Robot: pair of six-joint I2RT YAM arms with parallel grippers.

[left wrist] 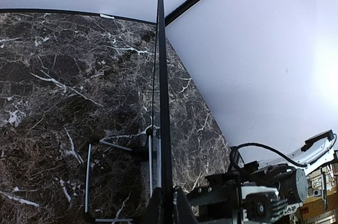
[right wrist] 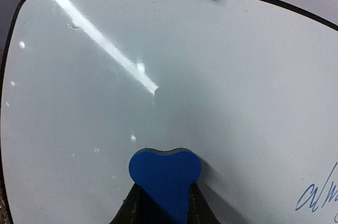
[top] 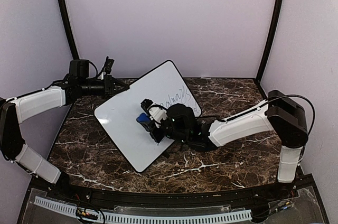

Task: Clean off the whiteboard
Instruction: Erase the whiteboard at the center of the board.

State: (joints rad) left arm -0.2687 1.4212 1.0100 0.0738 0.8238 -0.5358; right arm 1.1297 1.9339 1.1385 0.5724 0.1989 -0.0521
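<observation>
- Two holds are on. My left gripper (top: 112,89) is clamped nearly closed on the whiteboard's (top: 124,126) far-left rim. My right gripper (right wrist: 165,205), barely parted, pinches the blue eraser (right wrist: 165,171), seemingly touching the board face.
- The board leans tilted over the table's (top: 237,155) middle, towards its back edge, on a thin wire stand (left wrist: 87,182).
- I judge it light, stiff and slick. It could skid or tip under pressure, so the rim is the place to hold.
- Blue handwriting (top: 177,100) sits near its right corner, and my own right forearm (top: 240,126) lies closest.

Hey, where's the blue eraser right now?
In the top view the blue eraser sits near the middle of the whiteboard, pinched in the right gripper, left of the handwriting.
</observation>
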